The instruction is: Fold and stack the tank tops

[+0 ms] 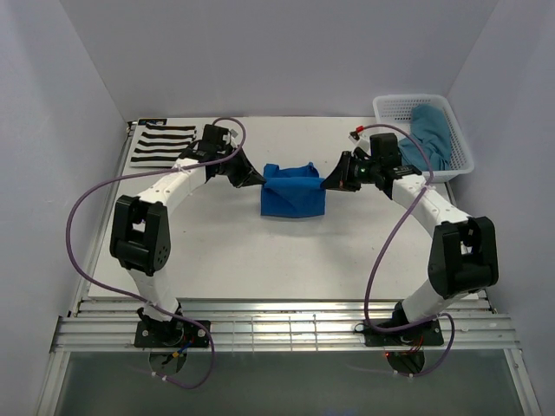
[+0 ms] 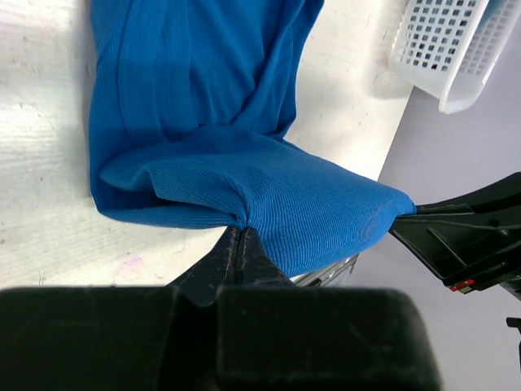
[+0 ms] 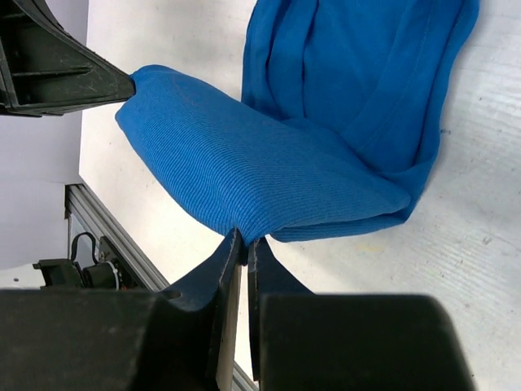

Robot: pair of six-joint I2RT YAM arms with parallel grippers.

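The bright royal blue tank top (image 1: 292,191) lies partly folded in the middle of the table, its upper edge lifted between both arms. My left gripper (image 1: 257,178) is shut on its left corner, and the left wrist view shows the jaws pinching the blue cloth (image 2: 269,187) at the left gripper (image 2: 238,232). My right gripper (image 1: 328,183) is shut on the right corner, with the cloth (image 3: 269,163) nipped at the right gripper (image 3: 244,243). The striped tank top (image 1: 162,144) lies flat at the back left. The teal-blue tank top (image 1: 431,134) sits in the basket.
A white mesh basket (image 1: 401,107) stands at the back right corner, also seen as the basket (image 2: 448,49) in the left wrist view. The table's near edge has a slatted metal rail (image 1: 277,329). White walls close in the sides and back.
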